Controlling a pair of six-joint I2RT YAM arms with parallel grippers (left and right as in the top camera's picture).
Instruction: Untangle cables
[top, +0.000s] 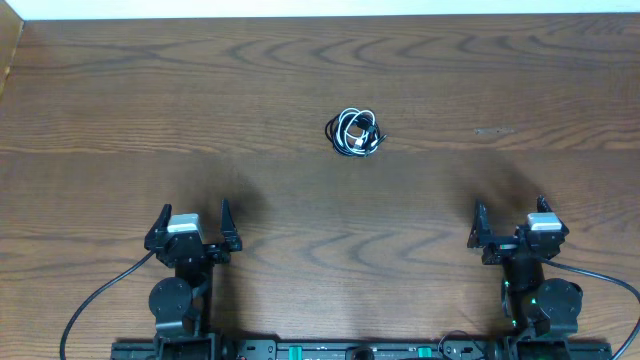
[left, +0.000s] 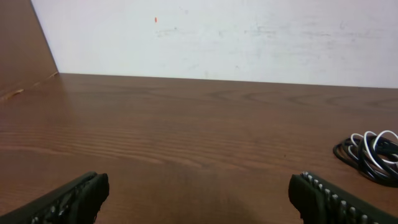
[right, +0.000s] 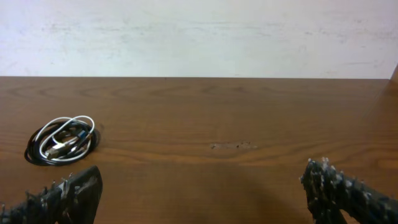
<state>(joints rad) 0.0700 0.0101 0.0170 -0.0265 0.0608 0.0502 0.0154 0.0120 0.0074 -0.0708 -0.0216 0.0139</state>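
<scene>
Ribbed black fingertips (left: 74, 198) sit in the bottom corners of each wrist view, one per side, with bare wood between them.

Item 1, cables (top: 355, 132) (left: 370, 155) (right: 61, 140): one small, flat, roughly round bundle of thin cords. Black loops form the outer ring and white loops run through and over them. A small plug end shows inside the ring in the right wrist view. How many black cords there are cannot be told. The bundle lies on the table (top: 150, 90) just right of its middle, toward the far side, well apart from both arms and touching nothing else.

Item 2, left gripper (top: 194, 212) (left: 199, 186): at the near edge, left of the bundle and pointing toward the far side. Jaws are spread wide and hold nothing. The bundle sits at the right margin of its wrist view.

Item 3, right gripper (top: 510, 208) (right: 202, 177): at the near edge, right of the bundle, in a pose mirroring the left. Jaws are equally wide apart and empty. The bundle sits at the left of its wrist view.

Item 4, thick black wires (top: 90, 300): one curves out from each gripper's wrist back toward the near edge.

Item 5, faint scuff (top: 495, 131) (right: 233, 146): on the wood, right of the bundle.

Item 6, white wall (left: 249, 37): behind the far table edge. A wooden side panel (left: 25, 43) stands at the far left.
</scene>
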